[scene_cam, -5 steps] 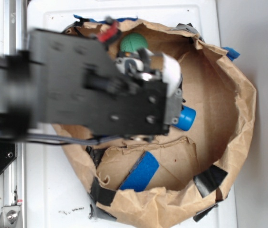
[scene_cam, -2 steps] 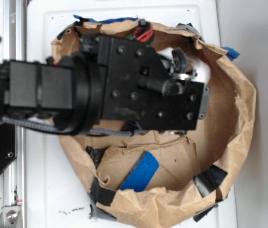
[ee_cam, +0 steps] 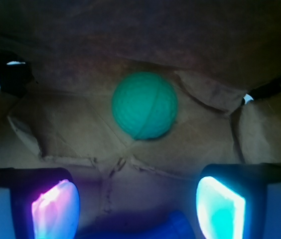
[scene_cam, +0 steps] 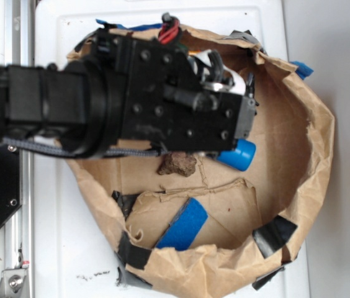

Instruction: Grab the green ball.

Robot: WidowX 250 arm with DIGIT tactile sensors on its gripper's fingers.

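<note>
Tool (ee_cam: 138, 206) spread open, green ball (ee_cam: 144, 105) ahead, untouched

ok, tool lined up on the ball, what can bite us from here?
The ball sits ahead of the open tool against the crumpled paper wall; fingers could snag paper. A round ball may roll off a pad. The blue pin lies close below.

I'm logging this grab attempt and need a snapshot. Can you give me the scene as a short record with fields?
target: green ball, on the brown paper floor, free, ahead of the fingers
gripper: gripper open, fingers apart, nothing between them
container: crumpled paper bag with taped rim
other items: brown rock; blue pin, partly under the arm
ball in exterior view: hidden by the arm
contact: none yet
</note>
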